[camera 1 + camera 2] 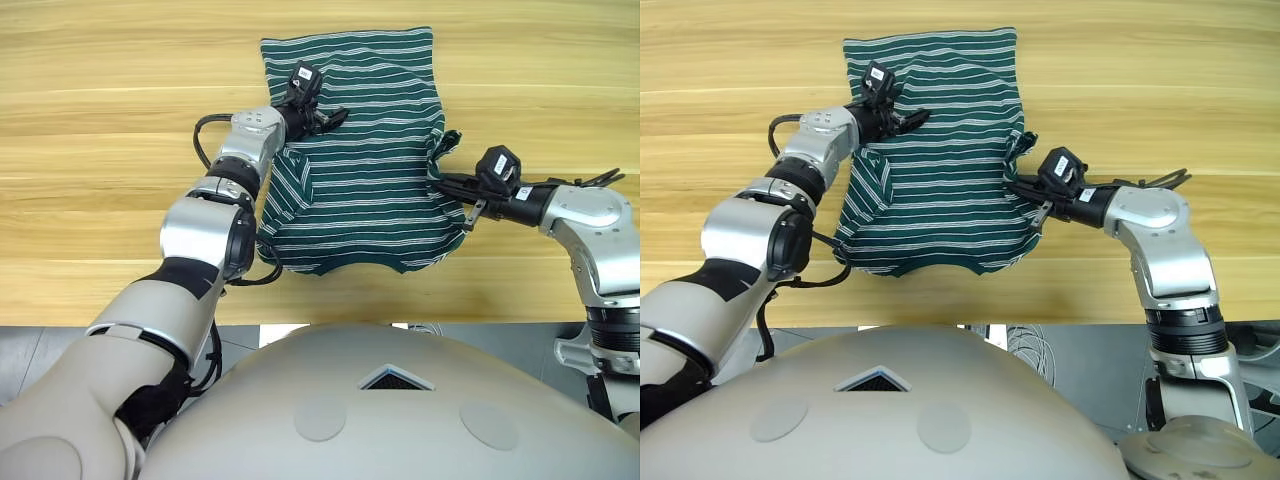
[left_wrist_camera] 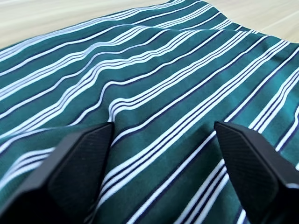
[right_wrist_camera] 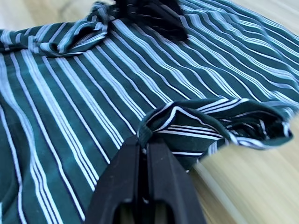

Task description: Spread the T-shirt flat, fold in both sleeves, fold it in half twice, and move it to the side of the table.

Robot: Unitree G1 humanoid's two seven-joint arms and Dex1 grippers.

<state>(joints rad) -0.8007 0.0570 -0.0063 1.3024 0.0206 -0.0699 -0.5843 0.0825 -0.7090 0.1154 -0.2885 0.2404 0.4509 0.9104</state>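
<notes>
A dark green T-shirt [image 1: 365, 170] with thin white and navy stripes running across it lies on the light wooden counter [image 1: 100, 120], roughly in the middle of the robot's reach and well away from the counter's side edges. Its far edge is straight and fairly smooth, while the near edge is uneven and curves inward in the middle. The cloth is not fully flat: soft ripples run across the upper body. On the robot's left side a flap [image 1: 293, 178] of fabric lies turned in over the body, with its stripes at a slant to the rest. On the right side the sleeve [image 1: 443, 145] is bunched into a small crumpled knot at the shirt's edge. The left gripper [image 1: 330, 120] sits over the upper left part of the shirt. Its jaws are spread wide, the two dark fingers [image 2: 79, 163] low over the striped cloth, with nothing held between them. The right gripper [image 1: 442, 181] is at the right edge of the shirt, just below the bunched sleeve. Its jaws are pressed together on a small fold of the striped fabric, which rises from the counter in a rounded loop where it is pinched.
</notes>
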